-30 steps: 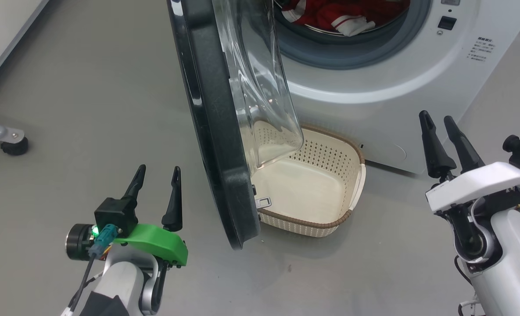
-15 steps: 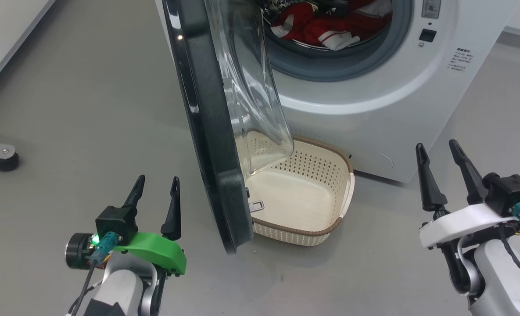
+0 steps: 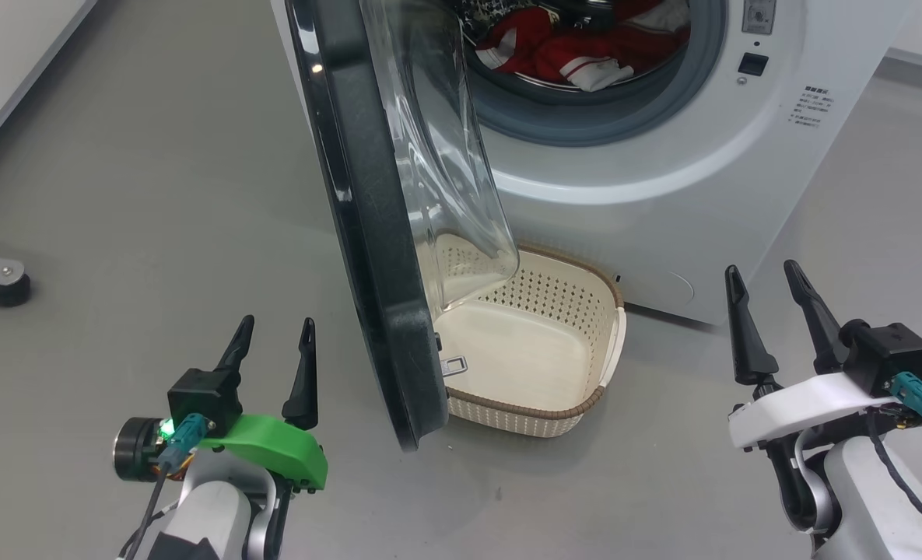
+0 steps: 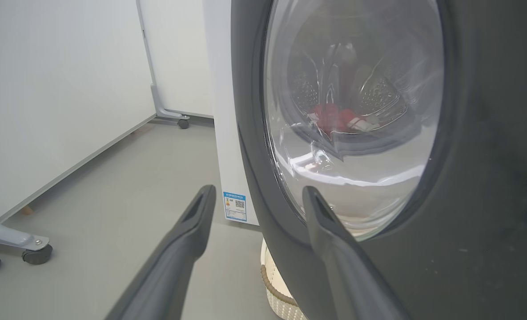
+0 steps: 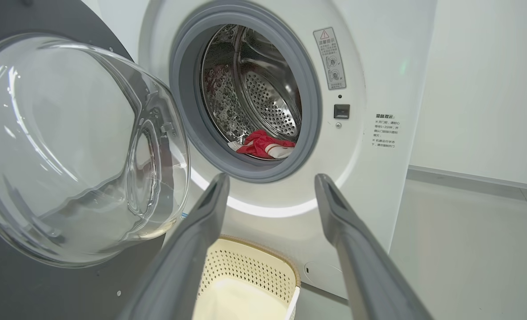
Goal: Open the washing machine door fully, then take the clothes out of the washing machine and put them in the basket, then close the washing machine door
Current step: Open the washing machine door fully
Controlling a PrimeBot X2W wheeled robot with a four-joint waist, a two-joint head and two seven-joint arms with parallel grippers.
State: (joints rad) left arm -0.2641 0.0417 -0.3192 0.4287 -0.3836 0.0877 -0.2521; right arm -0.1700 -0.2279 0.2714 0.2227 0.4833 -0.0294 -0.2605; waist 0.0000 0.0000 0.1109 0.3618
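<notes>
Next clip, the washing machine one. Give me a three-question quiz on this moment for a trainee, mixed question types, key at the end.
1. True or false: the clothes already lie in the basket.
2. The washing machine door is: A shut; B swung open; C missing.
3. Fill in: the left gripper and the right gripper both stand ___, holding nothing.
Key: 1 false, they lie inside the washing machine; 2 B; 3 open.
</notes>
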